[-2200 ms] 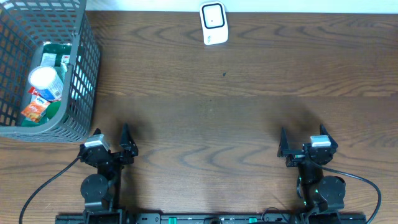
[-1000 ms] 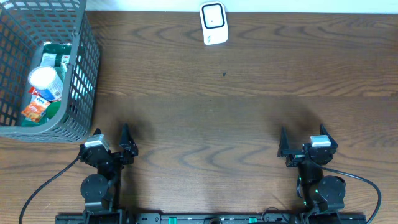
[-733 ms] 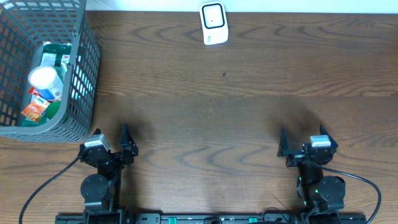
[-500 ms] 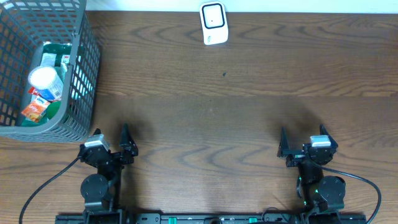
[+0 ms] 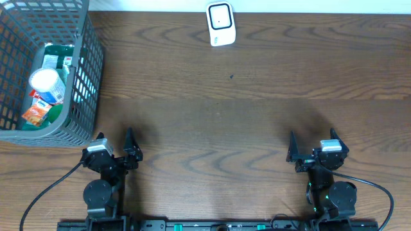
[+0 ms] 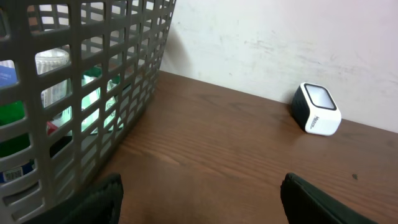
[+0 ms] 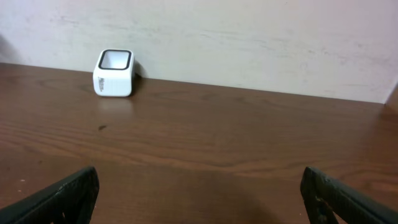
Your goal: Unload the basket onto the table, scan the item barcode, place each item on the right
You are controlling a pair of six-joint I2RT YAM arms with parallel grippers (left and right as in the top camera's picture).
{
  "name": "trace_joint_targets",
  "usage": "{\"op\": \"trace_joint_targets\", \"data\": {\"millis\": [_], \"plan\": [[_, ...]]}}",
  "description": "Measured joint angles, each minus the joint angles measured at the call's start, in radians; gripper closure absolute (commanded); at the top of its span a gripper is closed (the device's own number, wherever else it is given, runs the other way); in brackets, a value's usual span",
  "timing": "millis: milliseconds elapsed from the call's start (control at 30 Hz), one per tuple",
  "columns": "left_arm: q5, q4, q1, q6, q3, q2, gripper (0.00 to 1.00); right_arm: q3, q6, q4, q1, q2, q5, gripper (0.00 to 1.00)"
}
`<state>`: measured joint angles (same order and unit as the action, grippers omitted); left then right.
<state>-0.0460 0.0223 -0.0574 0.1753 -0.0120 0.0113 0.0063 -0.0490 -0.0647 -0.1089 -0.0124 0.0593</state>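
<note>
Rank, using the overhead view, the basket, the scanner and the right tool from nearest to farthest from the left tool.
1. basket, just ahead and left of the left tool.
2. scanner, at the far edge, mid-table.
3. right tool, across the near side.

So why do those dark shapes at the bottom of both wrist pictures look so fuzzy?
Left wrist view: the left fingers sit very close to the lens, so they blur, while the scanner looks sharp. Right wrist view: likewise, the right fingers are soft in both corners. Overhead view: evenly lit, no glare.
</note>
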Motion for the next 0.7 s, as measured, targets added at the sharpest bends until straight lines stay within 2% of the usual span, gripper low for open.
{"op": "trace_joint_targets", "data": {"millis": [300, 433, 533, 700], "plan": [[-0.004, -0.02, 0.0, 0.0, 0.0, 0.0, 0.19, 0.0, 0.0, 0.001, 0.0, 0.0, 0.0, 0.01], [-0.063, -0.047, 0.0, 0.0, 0.002, 0.0, 0.19, 0.0, 0.001, -0.002, 0.0, 0.0, -0.029, 0.01], [-0.087, -0.005, 0.0, 0.0, -0.008, 0.002, 0.19, 0.0, 0.005, 0.01, 0.0, -0.001, -0.065, 0.01], [-0.109, 0.176, 0.0, 0.0, -0.151, 0.011, 0.18, 0.0, 0.016, 0.127, 0.0, 0.0, -0.129, 0.01]]}}
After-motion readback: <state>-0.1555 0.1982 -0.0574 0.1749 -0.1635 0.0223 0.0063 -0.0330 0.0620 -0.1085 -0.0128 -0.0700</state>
